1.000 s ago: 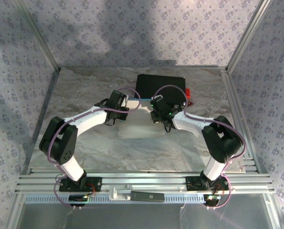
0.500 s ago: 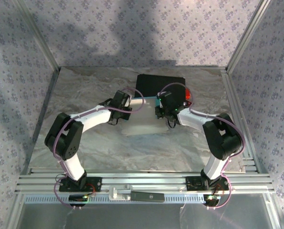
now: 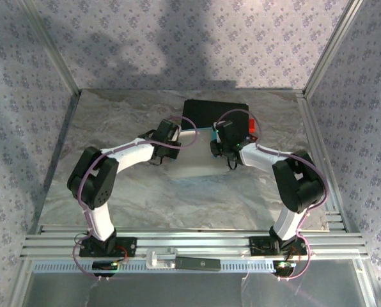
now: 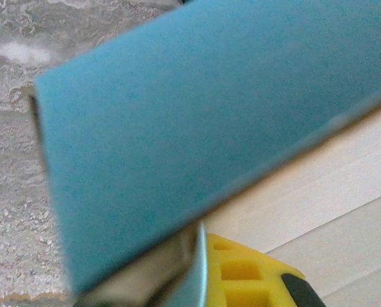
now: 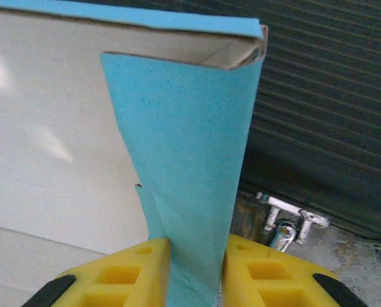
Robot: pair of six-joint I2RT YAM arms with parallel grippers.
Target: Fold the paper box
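The paper box [image 3: 194, 160] lies mid-table as a white sheet with its cyan flaps raised at the far edge. My left gripper [image 3: 175, 142] holds its left end and my right gripper [image 3: 217, 146] its right end. In the left wrist view a broad cyan flap [image 4: 197, 115] tilts over the white panel [image 4: 331, 192], and my left gripper [image 4: 200, 256] is shut on the cardboard's edge beside one yellow finger [image 4: 245, 275]. In the right wrist view a twisted cyan flap [image 5: 190, 141] stands upright in my right gripper [image 5: 197, 256], touching both yellow fingers [image 5: 139, 275].
A black hard case [image 3: 216, 114] sits just behind the box, close to both grippers; its ribbed side [image 5: 325, 96] and metal latch [image 5: 286, 220] are right of the flap. A red object [image 3: 252, 125] lies by the case. Patterned walls enclose the marbled table [image 3: 114, 128].
Both grippers have carried the box's far edge away from the bases, toward the black case. The white sheet has slid back with them. The right jaws have parted slightly.
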